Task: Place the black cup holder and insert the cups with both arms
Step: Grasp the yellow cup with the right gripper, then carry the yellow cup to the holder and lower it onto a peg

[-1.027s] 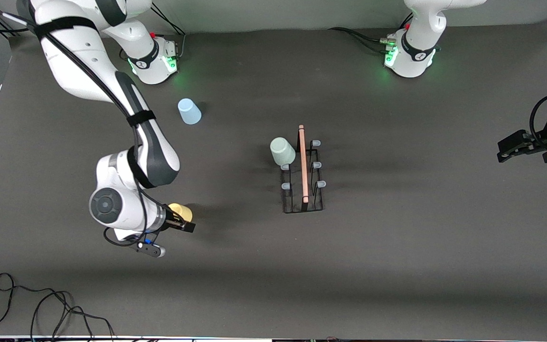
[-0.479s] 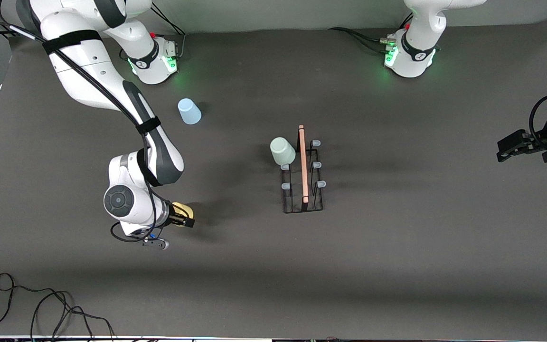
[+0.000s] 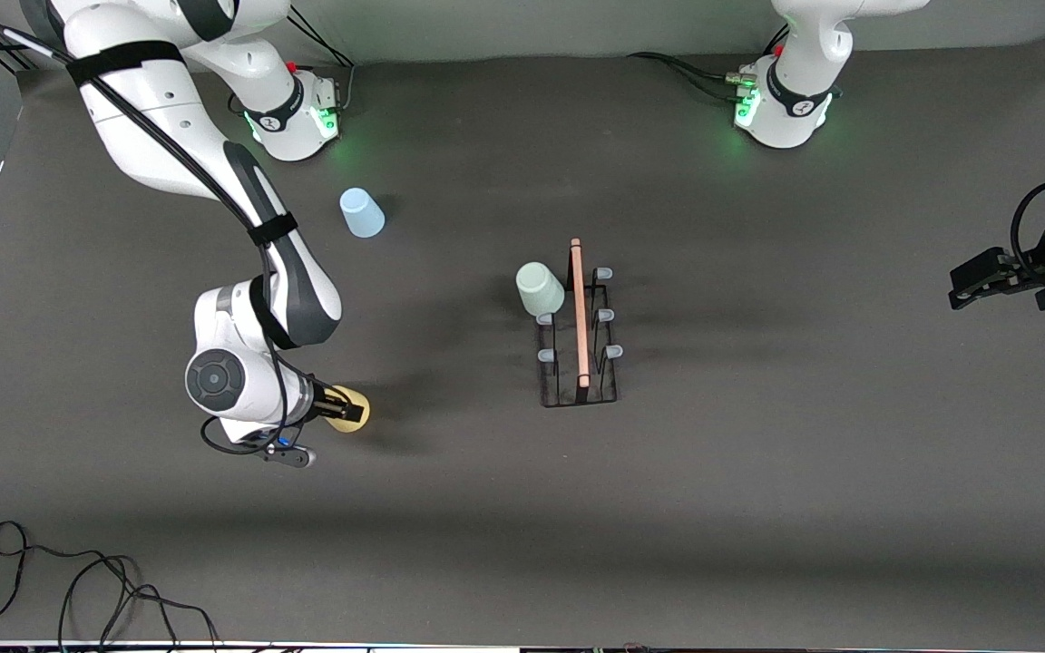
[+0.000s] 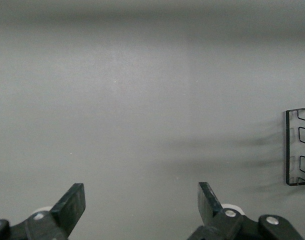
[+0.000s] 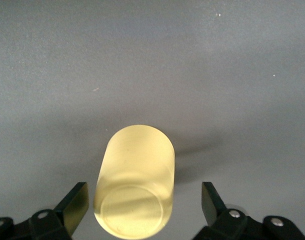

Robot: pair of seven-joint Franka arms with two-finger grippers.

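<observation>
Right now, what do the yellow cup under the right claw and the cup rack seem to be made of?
Yellow cup: probably thin plastic, semi-matte; its wall looks slightly translucent with a soft sheen, between the open fingers of the right claw.
Black cup holder: likely thin metal wire, coated matte black, seen as slim bent outlines; the handle rod looks like light unfinished wood; the peg caps are pale, perhaps rubber or plastic.

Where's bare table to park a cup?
Bare mat from the black cup holder to the waiting left gripper. Crowded: green cup against holder; open right gripper straddling yellow cup; blue cup by the right arm's base.
</observation>
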